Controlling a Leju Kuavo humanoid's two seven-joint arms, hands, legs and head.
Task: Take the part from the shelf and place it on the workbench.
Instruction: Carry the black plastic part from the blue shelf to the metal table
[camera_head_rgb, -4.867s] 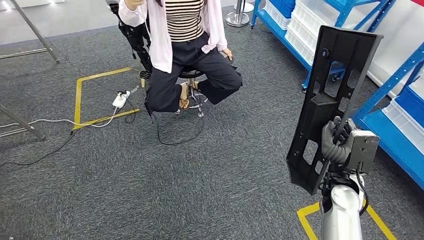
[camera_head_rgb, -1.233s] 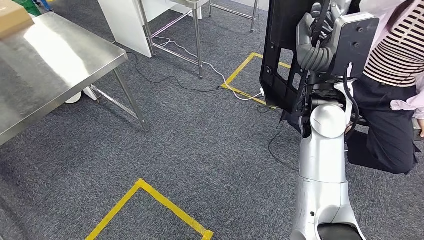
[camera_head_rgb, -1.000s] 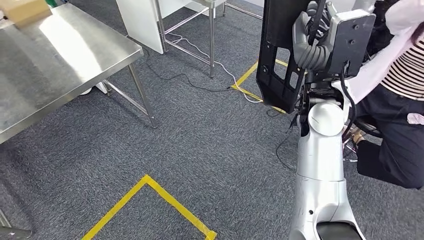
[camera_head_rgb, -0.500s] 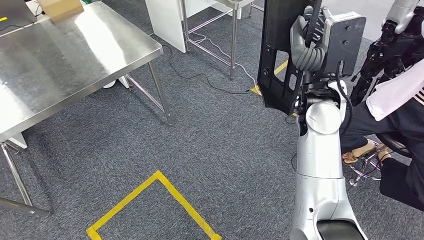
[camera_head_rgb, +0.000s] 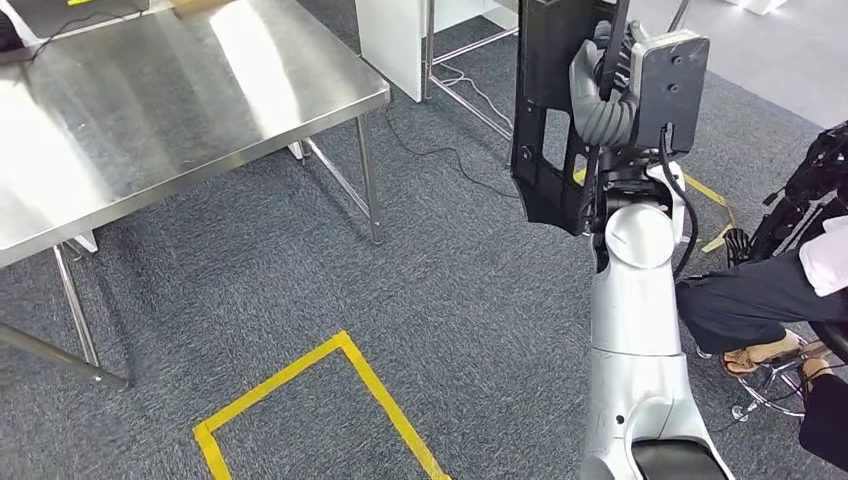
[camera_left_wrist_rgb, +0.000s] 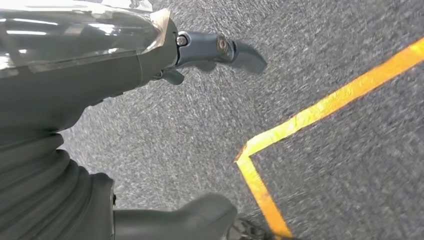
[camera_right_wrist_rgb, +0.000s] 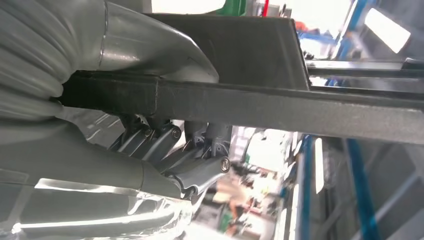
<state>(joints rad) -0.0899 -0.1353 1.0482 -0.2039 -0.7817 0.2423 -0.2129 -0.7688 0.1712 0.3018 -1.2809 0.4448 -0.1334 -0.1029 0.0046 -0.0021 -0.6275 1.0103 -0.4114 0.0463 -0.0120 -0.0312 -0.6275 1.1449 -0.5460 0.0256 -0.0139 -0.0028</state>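
Note:
The part (camera_head_rgb: 545, 90) is a tall black plastic panel with cut-outs. My right hand (camera_head_rgb: 610, 95) grips it and holds it upright at chest height, right of centre in the head view. In the right wrist view its dark edge (camera_right_wrist_rgb: 300, 107) runs across the picture, with my right hand (camera_right_wrist_rgb: 100, 60) wrapped around it. The steel workbench (camera_head_rgb: 150, 100) stands at the upper left, well apart from the part. My left hand (camera_left_wrist_rgb: 150, 100) hangs over the carpet, its fingers apart and holding nothing.
A person (camera_head_rgb: 770, 300) sits on a stool (camera_head_rgb: 770, 385) at the right edge, close to my right arm. A yellow tape outline (camera_head_rgb: 340, 400) marks the grey carpet below. White furniture with steel legs (camera_head_rgb: 400, 40) and floor cables (camera_head_rgb: 440, 155) lie behind the bench.
The camera has swung round: the workbench slid further into view from the left and the person drifted off to the right. My right hand still holds the part upright.

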